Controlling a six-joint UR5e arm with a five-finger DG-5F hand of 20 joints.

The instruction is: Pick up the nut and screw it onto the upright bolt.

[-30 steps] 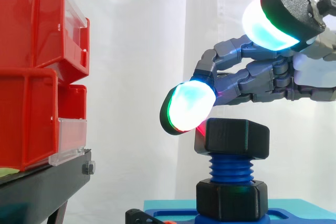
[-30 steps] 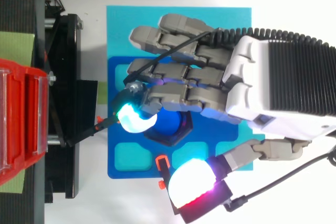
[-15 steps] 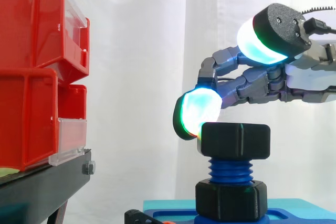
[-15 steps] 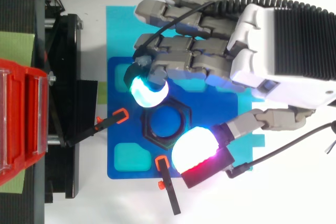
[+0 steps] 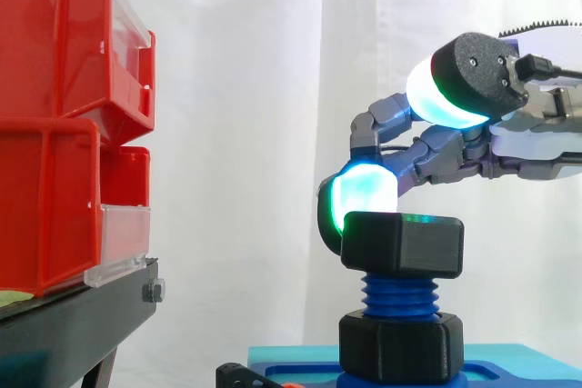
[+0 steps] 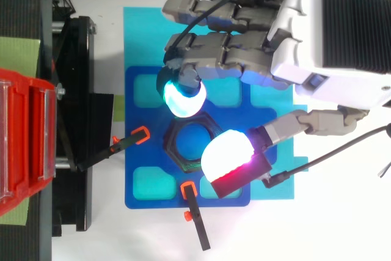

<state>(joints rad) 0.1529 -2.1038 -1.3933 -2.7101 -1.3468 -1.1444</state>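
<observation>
**Nut** (image 5: 402, 244): black, hexagonal, level on the top threads of the bolt. From above (image 6: 194, 145) it sits at the middle of the plate.

**Bolt** (image 5: 400, 295): blue, upright. Bare thread shows between the nut and a second black nut (image 5: 400, 344) at its foot.

**Hand** (image 6: 330, 47): enters from the right, palm down, above and to the right of the bolt. Its fingers are curled and grip nothing. One fingertip pad (image 5: 361, 199), glowing cyan-green, rests against the nut's upper left edge, on its far-left side as seen from above. The thumb pad (image 6: 227, 158), white with a red rim, hangs over the nut's near-right corner. From the side it is well above the nut and clear of it.

**Plate** (image 6: 146, 151): dark blue, with lighter square pockets, lying on a cyan sheet (image 6: 143, 35).

**Clamps**: two black arms with orange tips. One (image 6: 131, 139) points in from the left, the other (image 6: 194, 218) from the near side. Both end just beside the nut's base.

**Red bins** (image 5: 55, 115): stacked at the left on a black stand (image 5: 73, 324), well apart from the bolt. The lower one carries a clear front strip (image 5: 123, 238).

**Curtain** (image 5: 245, 88): white, behind everything.
</observation>
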